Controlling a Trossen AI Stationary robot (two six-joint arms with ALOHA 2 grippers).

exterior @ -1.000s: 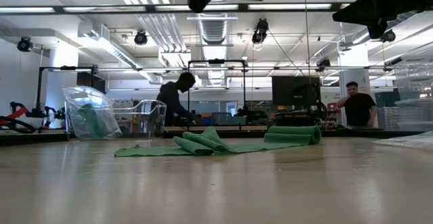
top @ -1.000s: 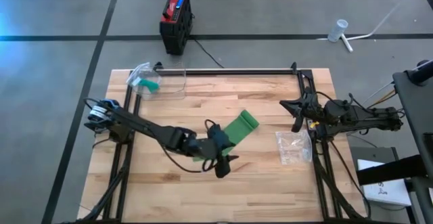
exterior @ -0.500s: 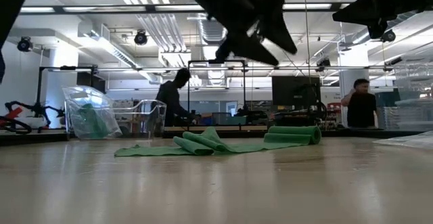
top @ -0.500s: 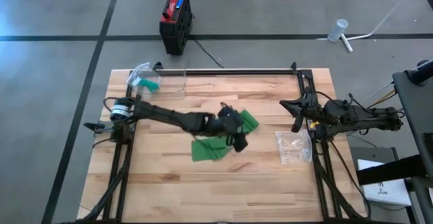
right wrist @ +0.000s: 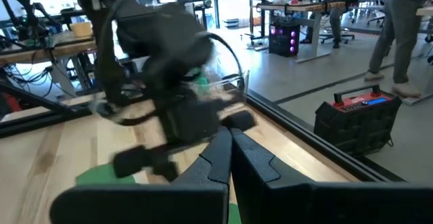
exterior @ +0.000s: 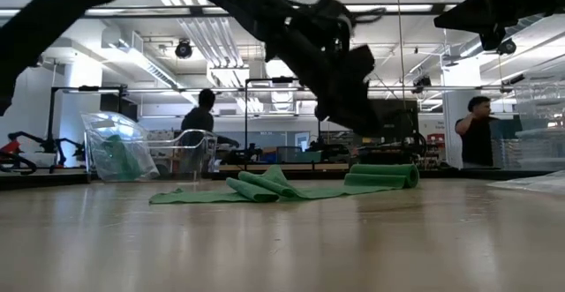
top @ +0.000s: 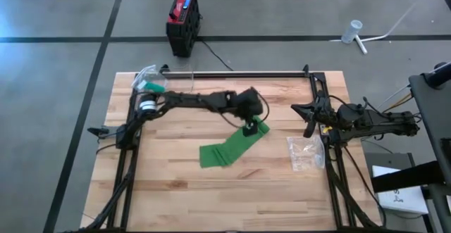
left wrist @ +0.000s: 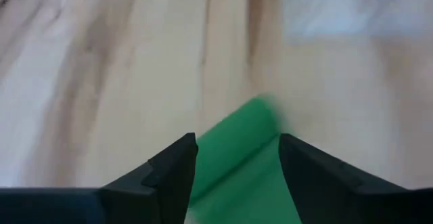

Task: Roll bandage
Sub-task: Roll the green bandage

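So the green bandage is lying mostly unrolled across the middle of the wooden table, running diagonally with its rolled-up end at the far right and the loose flat tail at the near left. In the low view you can see that roll sitting up as a small cylinder, with a rumpled fold partway along the strip.

I've got the left gripper hanging right over that rolled end, jaws apart with nothing between them. Through the left wrist camera the rounded green end sits framed between the two fingers, so the lineup looks decent. The right gripper is parked at the right edge of the table, jaws shut and empty, next to a clear plastic bag.

My read on doing this step well: come down square onto the roll so both fingers straddle it across its width, not at an angle, otherwise it'll skew and the layers will telescope. Pinch lightly, then turn it toward the loose tail while keeping the strip flat. That rumpled fold is going to be a problem if it gets rolled in, so I'd want some tension on it first.

Compared with a second ago: the left gripper was higher up and nearer the near side of the table, and it has moved away and come down over the far-right end of the strip. Bandage hasn't visibly moved. Right arm hasn't budged.
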